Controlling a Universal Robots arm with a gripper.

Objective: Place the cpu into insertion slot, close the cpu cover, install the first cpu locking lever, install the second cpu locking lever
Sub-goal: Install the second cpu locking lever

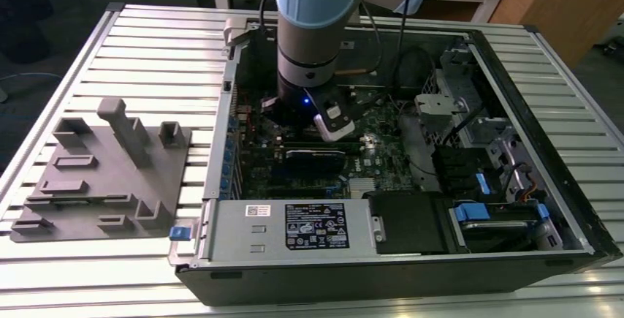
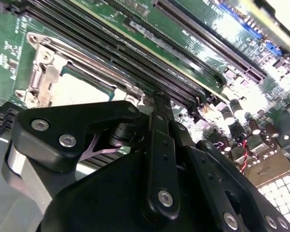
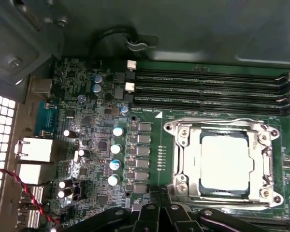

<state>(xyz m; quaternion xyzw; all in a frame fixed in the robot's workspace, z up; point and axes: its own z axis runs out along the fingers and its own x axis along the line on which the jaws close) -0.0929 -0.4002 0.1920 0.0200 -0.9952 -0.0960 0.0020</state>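
End effector [image 2: 157,104] is closed and empty; cpu [image 3: 224,162] is seated under cpu cover [image 3: 261,159], whose unlatched levers risk being snagged or bent.

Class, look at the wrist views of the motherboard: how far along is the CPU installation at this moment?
Done: the cpu lies in the insertion slot, and the cpu cover frames it, lying flat. In hand: the claw hovers at the socket's edge, holding nothing visible. Left: one thin locking lever runs along the socket beside the memory slots; whether either lever is latched cannot be told.
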